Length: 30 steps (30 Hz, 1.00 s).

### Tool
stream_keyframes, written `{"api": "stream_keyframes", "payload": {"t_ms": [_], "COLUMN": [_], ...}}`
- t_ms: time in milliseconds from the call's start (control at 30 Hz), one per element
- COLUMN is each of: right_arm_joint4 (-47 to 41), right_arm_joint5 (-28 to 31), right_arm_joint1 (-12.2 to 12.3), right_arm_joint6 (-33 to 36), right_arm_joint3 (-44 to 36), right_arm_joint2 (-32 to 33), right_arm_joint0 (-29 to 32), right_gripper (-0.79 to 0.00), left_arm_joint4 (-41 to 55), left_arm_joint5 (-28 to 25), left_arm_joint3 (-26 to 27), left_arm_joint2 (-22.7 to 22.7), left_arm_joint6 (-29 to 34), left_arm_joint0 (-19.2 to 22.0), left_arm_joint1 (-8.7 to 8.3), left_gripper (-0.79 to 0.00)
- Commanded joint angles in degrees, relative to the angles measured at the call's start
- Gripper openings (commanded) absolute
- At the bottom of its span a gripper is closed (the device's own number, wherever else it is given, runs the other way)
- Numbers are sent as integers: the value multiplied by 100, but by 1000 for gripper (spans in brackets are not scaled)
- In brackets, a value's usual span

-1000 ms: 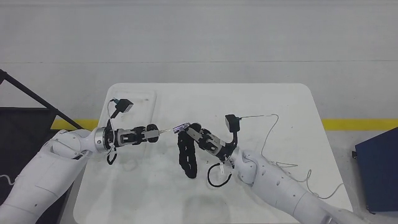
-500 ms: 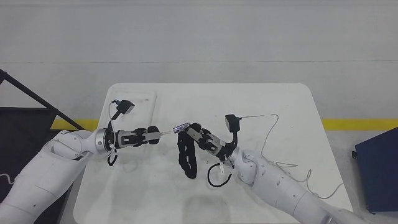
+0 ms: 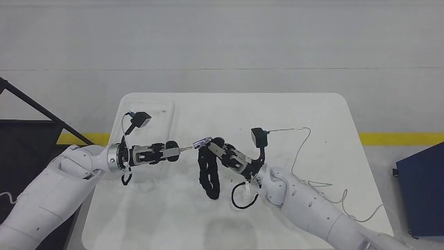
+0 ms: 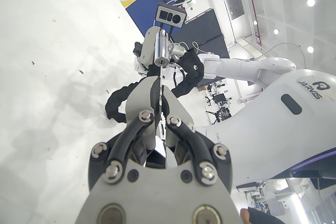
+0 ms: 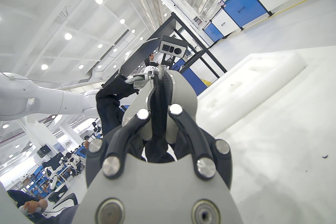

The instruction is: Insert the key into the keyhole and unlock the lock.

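Nearest me, the left gripper (image 4: 155,84) is clenched flat on the key (image 4: 158,97), whose toothed edge shows between the pads. I judge the key light, thin and stiff (it could twist in the pads if I push off-axis), so holding it by the bow with the blade free seems right. The blade tip sits right at the keyhole (image 4: 160,61); I cannot tell whether it is inside. The keyhole is in the round end face of the lock (image 4: 160,45), a short chrome barrel, shiny and probably slippery, held in the air above the table (image 4: 39,25). Its sleeved cable (image 4: 115,104) is black, fabric-covered and floppy, and hangs toward the table. Beyond, the right gripper (image 5: 160,80) is closed tight on that cable just behind the barrel. That is a soft hold, so the barrel may give. Farthest off lies a white foam tray (image 5: 275,70).
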<state>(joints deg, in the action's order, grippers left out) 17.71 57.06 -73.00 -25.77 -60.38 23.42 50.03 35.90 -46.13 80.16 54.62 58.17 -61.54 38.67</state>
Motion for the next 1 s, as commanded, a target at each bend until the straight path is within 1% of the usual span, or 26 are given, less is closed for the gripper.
{"api": "stream_keyframes", "payload": {"t_ms": [0,967], "right_arm_joint4": [0,0], "right_arm_joint5": [0,0], "right_arm_joint1": [0,0], "right_arm_joint6": [0,0], "right_arm_joint3": [0,0], "right_arm_joint2": [0,0], "right_arm_joint0": [0,0], "right_gripper": [-785,-785], "left_arm_joint4": [4,116], "left_arm_joint5": [-19,-267], "left_arm_joint3": [-2,-143], "left_arm_joint2": [-43,-592], "left_arm_joint6": [-20,-268], "left_arm_joint0": [23,360], "left_arm_joint1": [-10,-111], "left_gripper": [-785,-785]}}
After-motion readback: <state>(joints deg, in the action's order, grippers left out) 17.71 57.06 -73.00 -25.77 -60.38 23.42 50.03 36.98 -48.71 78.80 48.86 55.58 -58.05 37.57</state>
